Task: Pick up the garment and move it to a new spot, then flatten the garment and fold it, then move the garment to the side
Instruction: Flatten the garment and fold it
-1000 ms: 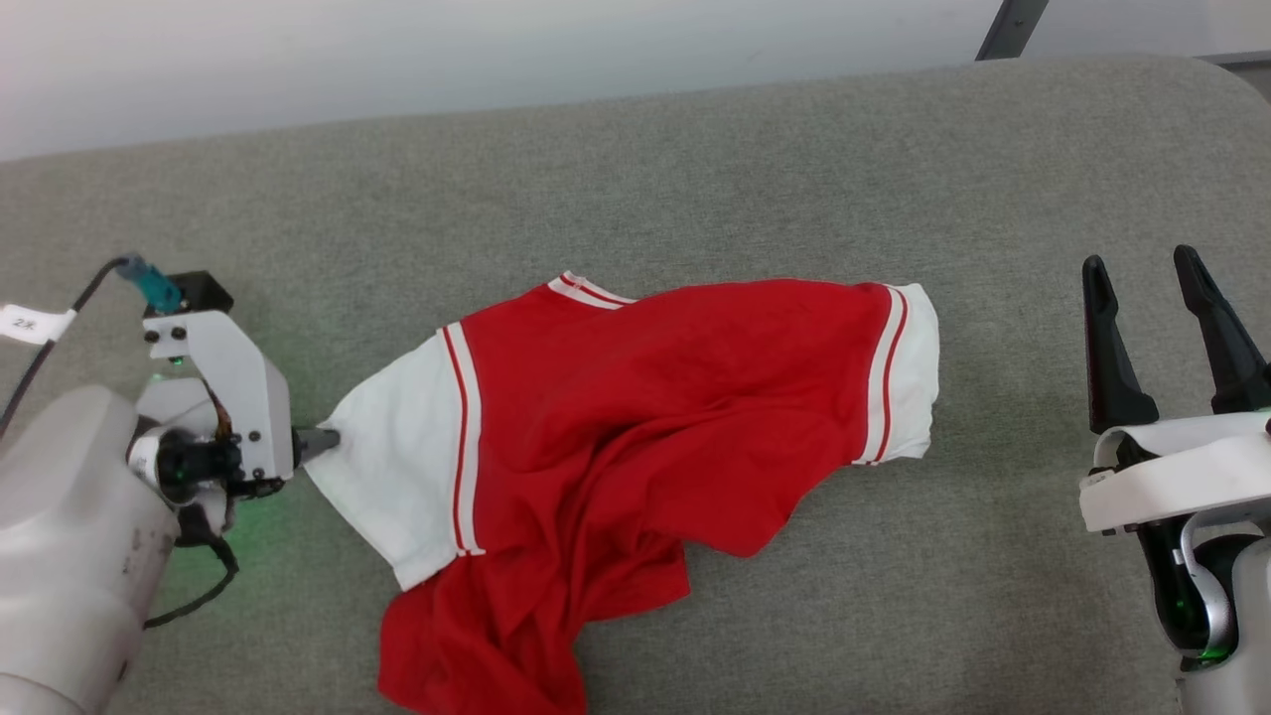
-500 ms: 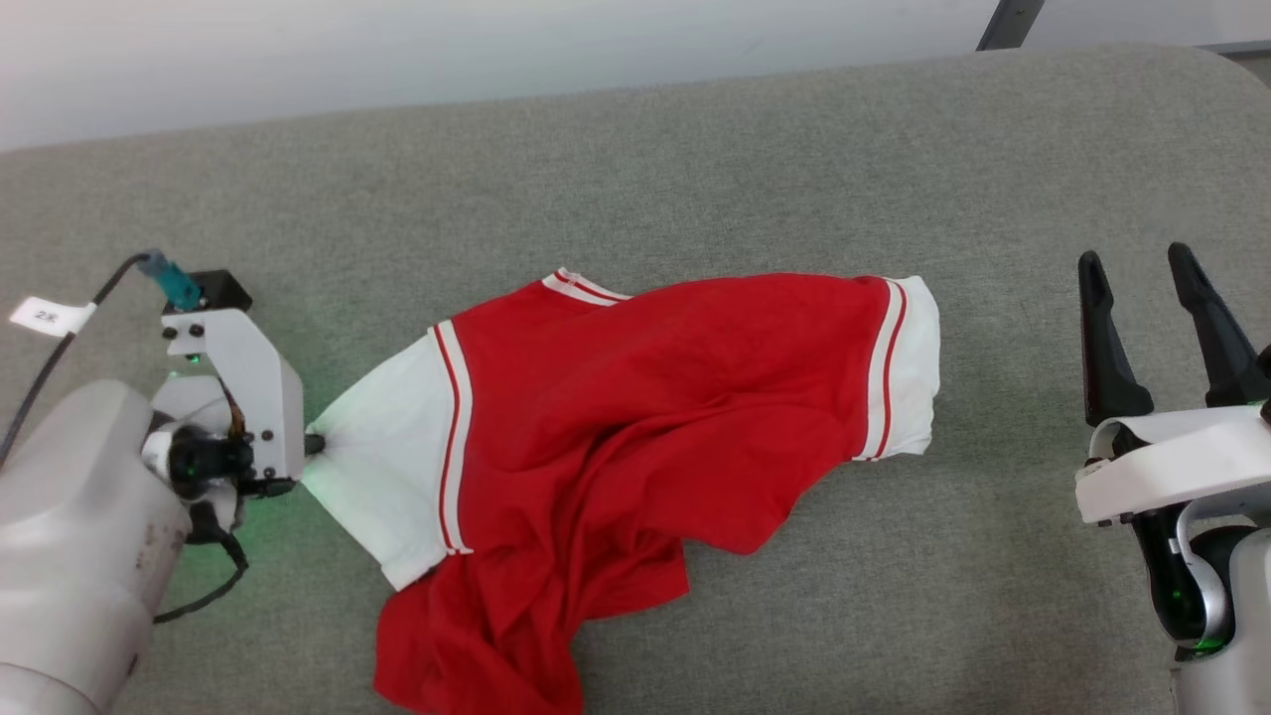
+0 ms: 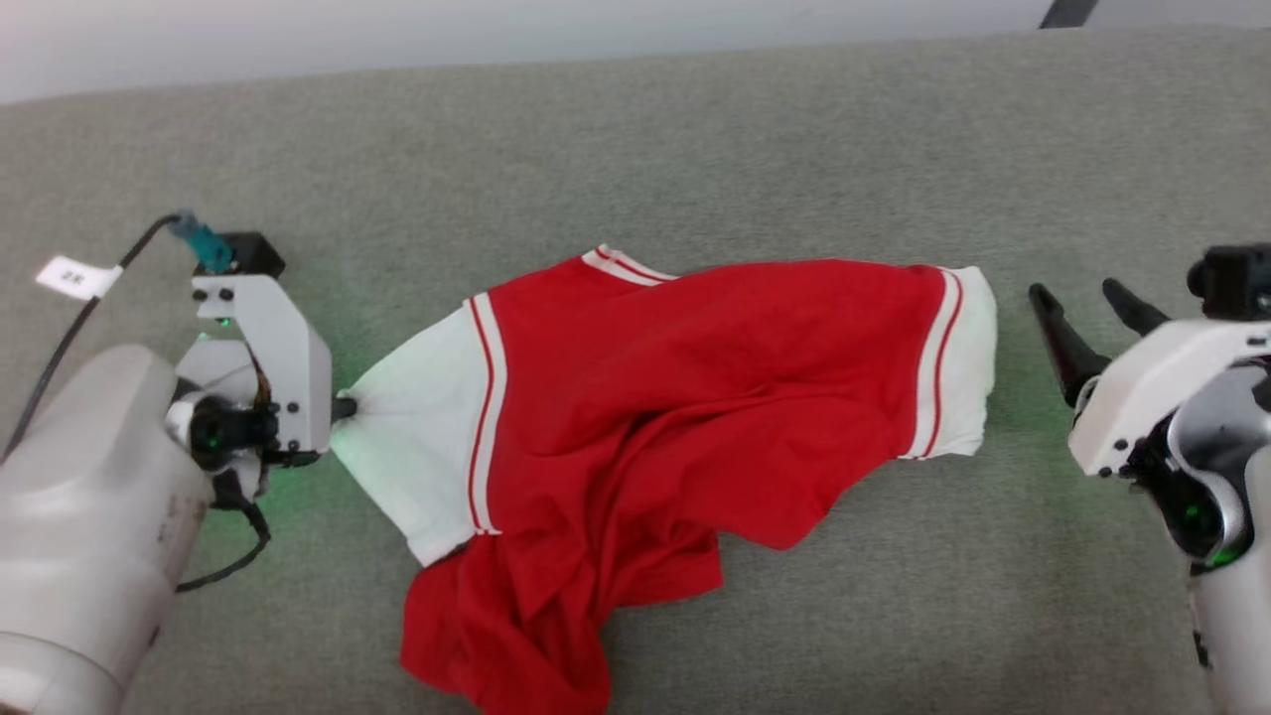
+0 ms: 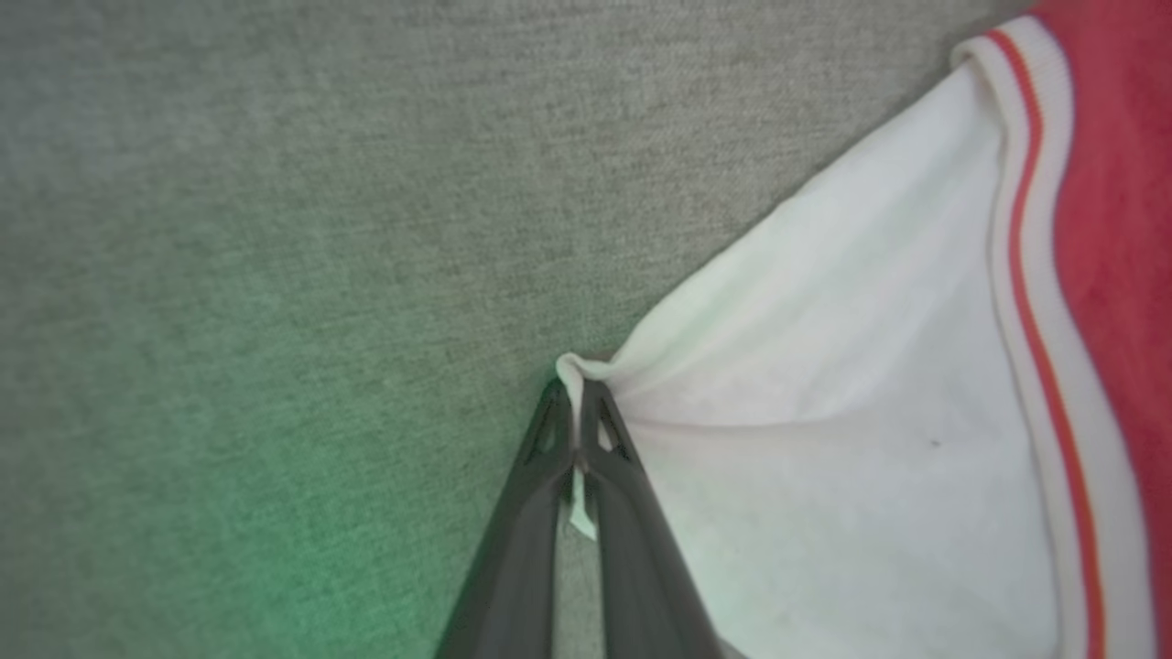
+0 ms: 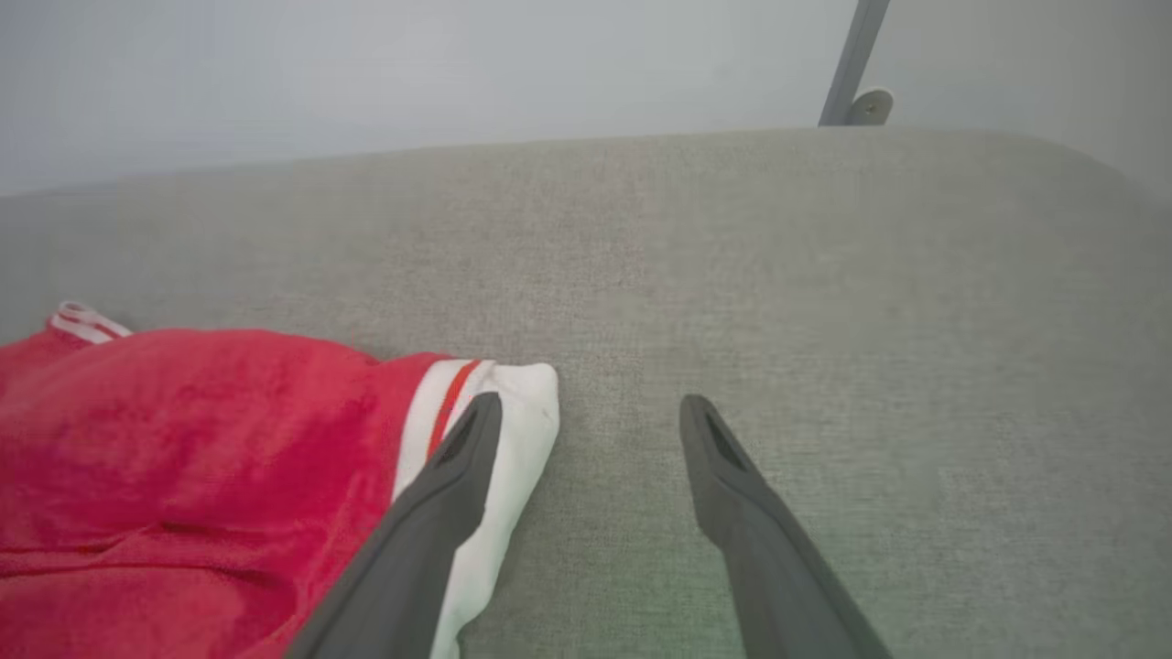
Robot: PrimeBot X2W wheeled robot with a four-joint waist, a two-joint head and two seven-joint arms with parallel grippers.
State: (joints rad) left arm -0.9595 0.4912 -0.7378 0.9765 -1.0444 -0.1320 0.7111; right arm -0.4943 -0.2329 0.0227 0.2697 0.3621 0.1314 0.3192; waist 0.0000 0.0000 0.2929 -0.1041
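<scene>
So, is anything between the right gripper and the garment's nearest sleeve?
Nothing visible does. Bare grey padded surface separates the open right gripper from the white sleeve of the garment; the left gripper is shut on the opposite sleeve.

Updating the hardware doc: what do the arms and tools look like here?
Left forearm is pale grey and rounded, and the right one looks alike. Each wrist has a white angular bracket with a green glow. Left tool and right tool each have two long, dark, tapered fingers. The left wrist has a teal connector and a black cable with a white tag, writing illegible.
</scene>
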